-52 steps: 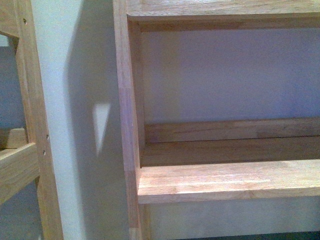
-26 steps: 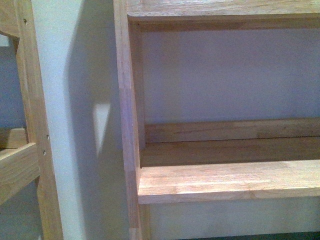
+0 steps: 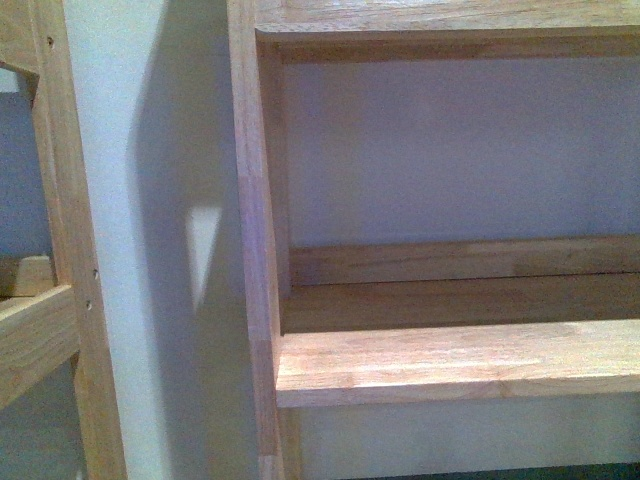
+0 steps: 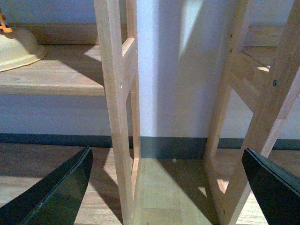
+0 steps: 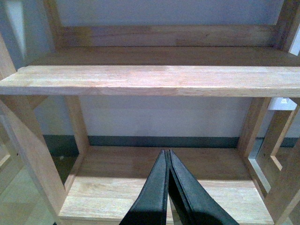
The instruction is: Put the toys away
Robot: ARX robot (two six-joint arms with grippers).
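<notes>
No arm and no toys show in the front view. In the left wrist view my left gripper (image 4: 166, 154) is open, its black fingers (image 4: 61, 187) spread wide with nothing between them. It faces the gap between two wooden shelf frames (image 4: 115, 108). A pale yellow rounded thing (image 4: 18, 49) with an orange bit lies on a shelf at the frame's edge; I cannot tell whether it is one of the toys. In the right wrist view my right gripper (image 5: 167, 153) is shut and holds nothing, above a bare bottom shelf board (image 5: 108, 192).
A wooden shelf unit (image 3: 450, 360) fills the front view, its upright post (image 3: 255, 250) against a pale wall. Another frame (image 3: 60, 250) stands to the left. A middle shelf board (image 5: 150, 79) crosses the right wrist view. A dark skirting strip (image 4: 173, 147) runs along the wooden floor.
</notes>
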